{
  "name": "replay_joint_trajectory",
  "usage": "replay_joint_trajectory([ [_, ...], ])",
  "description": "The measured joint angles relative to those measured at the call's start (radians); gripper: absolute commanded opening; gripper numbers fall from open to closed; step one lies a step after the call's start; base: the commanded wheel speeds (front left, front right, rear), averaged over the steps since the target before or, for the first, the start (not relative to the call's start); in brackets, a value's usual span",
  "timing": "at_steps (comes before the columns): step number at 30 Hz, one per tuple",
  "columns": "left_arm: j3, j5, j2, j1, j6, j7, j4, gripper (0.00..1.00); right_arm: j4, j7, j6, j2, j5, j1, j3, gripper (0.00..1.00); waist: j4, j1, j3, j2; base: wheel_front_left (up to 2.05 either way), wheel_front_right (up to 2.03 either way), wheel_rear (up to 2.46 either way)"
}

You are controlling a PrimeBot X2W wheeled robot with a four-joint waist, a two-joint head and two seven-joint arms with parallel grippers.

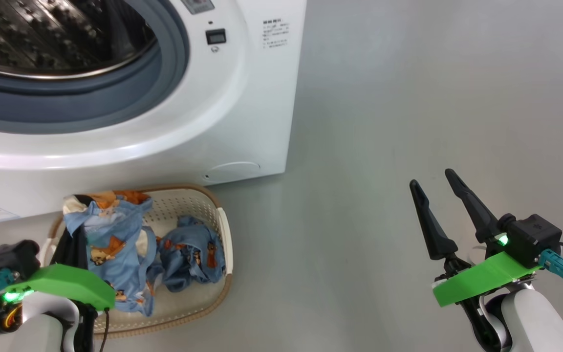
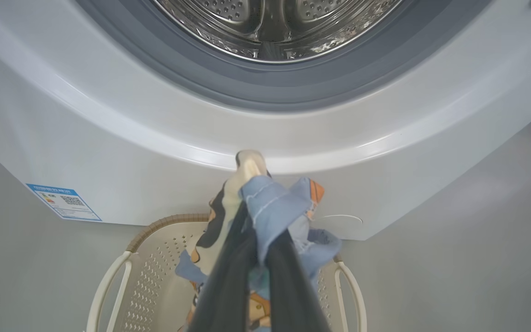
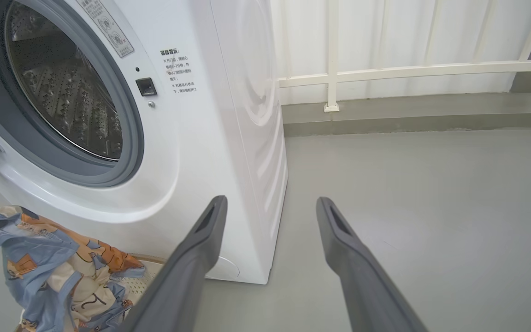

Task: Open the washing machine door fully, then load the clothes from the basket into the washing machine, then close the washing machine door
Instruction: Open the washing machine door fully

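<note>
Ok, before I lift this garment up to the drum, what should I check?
1. Left tool shut on the blue printed garment: ok.
2. Garment clear of the basket: not ok, its lower end lies inside.
3. Free of the second garment: cannot tell, they meet in the head view.
4. Drum opening uncovered: ok.
5. Right tool open, over the floor, away from the washing machine: ok.

A laundry corner: white front-loading washing machine (image 3: 228, 115) on smooth grey floor (image 3: 431, 184), white railing (image 3: 385, 72) behind
</note>
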Motion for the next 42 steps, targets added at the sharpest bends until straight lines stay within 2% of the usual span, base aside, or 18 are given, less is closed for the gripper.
replay_joint_trajectory([
  [12,0.037,0.081,-0.024,0.126,0.000,0.000,-0.195,0.00,0.000,0.000,0.000,-0.009,0.000,0.071,-0.025,1.00,0.031,0.0000,-0.081,0.0000,0.00,0.00,0.00],
  [29,0.122,0.123,-0.069,0.302,0.000,0.000,-0.435,0.00,0.001,0.000,0.000,-0.020,0.003,0.141,-0.050,1.00,0.062,0.0000,-0.154,0.0000,0.00,0.00,0.00],
  [33,0.134,0.132,-0.092,0.333,0.000,-0.003,-0.473,0.00,0.000,0.000,0.000,-0.020,0.003,0.142,-0.054,1.00,0.064,0.0000,-0.155,0.0000,0.00,0.00,0.00],
  [42,0.150,0.134,-0.103,0.337,0.000,-0.003,-0.506,0.00,-0.002,0.000,0.000,-0.020,0.003,0.142,-0.056,1.00,0.064,0.0000,-0.150,0.0000,0.00,0.00,0.00],
])
